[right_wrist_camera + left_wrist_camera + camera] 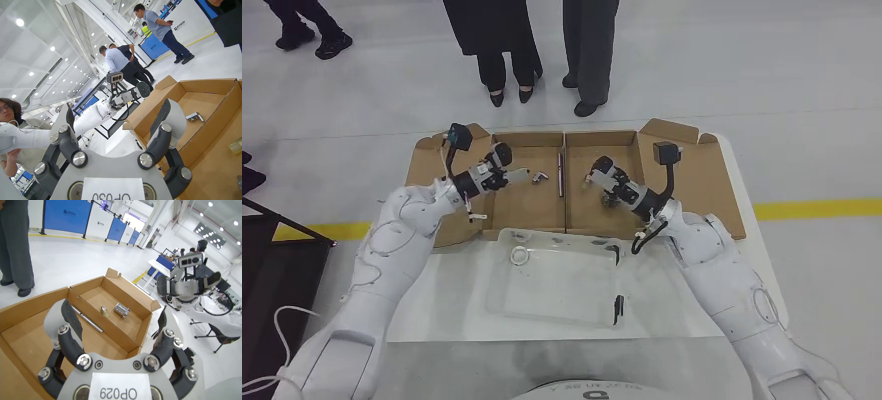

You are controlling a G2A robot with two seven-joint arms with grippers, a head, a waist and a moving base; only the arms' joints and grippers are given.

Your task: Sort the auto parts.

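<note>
A cardboard box (527, 140) with two compartments stands at the back of the table. The left compartment holds a metal rod (560, 172) (87, 319) along the divider and a bent metal bracket (538, 177) (194, 116). In the right compartment lie a small yellowish cylinder (105, 311) (235, 145) and a ribbed silver part (122, 309). My left gripper (508, 170) (115, 321) hangs open and empty over the left compartment. My right gripper (599, 172) (117, 115) is open and empty over the right compartment.
A clear plastic tray (552, 285) sits on the white table in front of the box. It holds a white ring (519, 256) and two black parts (615, 252) (617, 308). The box flaps (697, 175) stick out on both sides.
</note>
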